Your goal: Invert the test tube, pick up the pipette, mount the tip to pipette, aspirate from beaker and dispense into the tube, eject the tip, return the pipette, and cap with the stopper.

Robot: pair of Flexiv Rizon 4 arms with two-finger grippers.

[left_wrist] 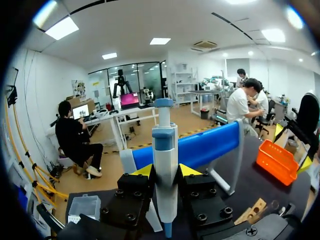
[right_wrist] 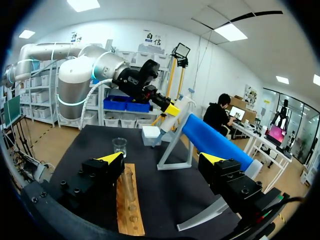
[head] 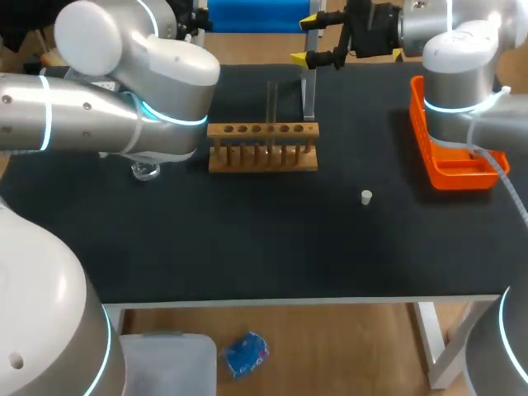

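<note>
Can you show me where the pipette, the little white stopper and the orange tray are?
pipette point(left_wrist: 165, 175): left wrist view, on its white body below the blue collar.
stopper point(head: 366, 196): head view, on its top.
orange tray point(head: 460, 179): head view, on its near wall.

No text, label or number is legible on the pipette point(left_wrist: 165, 170), the rack point(head: 262, 157) or the tray point(head: 450, 175).

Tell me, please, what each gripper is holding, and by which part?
The left gripper is shut on the pipette, gripping its white body below the blue collar; the right gripper holds nothing.
</note>
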